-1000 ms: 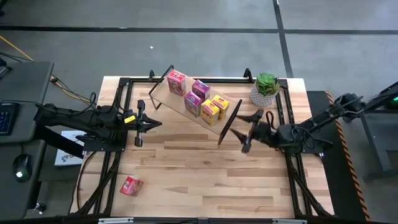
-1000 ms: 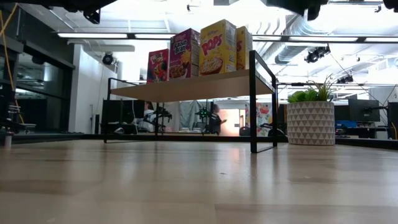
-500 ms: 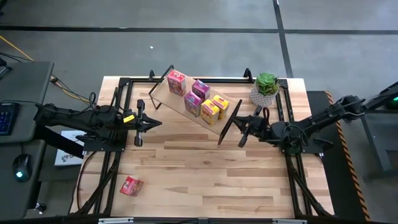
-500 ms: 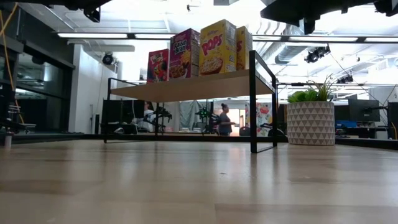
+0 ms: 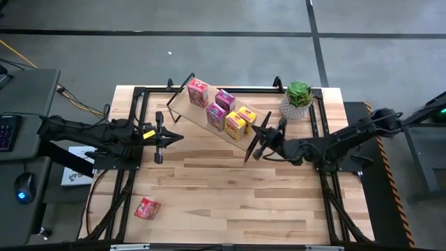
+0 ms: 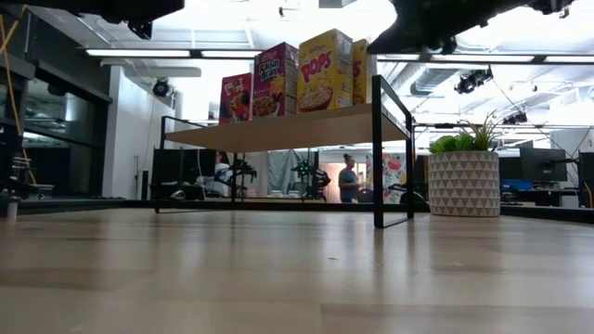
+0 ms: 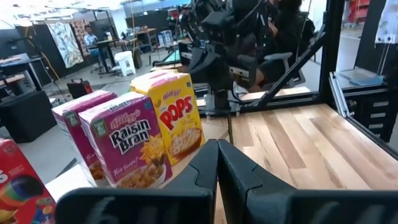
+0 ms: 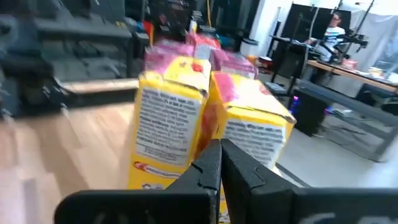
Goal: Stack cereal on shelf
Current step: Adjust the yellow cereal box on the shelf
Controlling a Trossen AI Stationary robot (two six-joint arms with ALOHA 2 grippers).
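Five of the cereal boxes (image 5: 221, 110) upright on the shelf (image 5: 182, 104) already — one red, two magenta, two yellow, in a loose row along the plank. Right gripper (image 5: 256, 144) at the shelf's near end frame, fingers pressed together on nothing, tips aimed at the pair of yellow boxes (image 8: 211, 118) straight ahead and just short of them; contact not clear from any view. Possibly lined up to nudge or square those boxes, as a guess. Left gripper (image 5: 166, 138) also closed and empty, parked over bare table (image 5: 230, 195) beside the shelf's other end, the magenta Raisin Bran box (image 7: 127, 146) and a yellow Pops box (image 7: 177, 118) close ahead of it. Still to do — one red box (image 5: 147, 208) lying flat on the tabletop, much nearer the high view's bottom edge than the left gripper, far from the shelf. Mostly finished by the look of it: that last box to fetch and stand beside the others. Potted plant (image 5: 298, 98) off past the right gripper, untouched.
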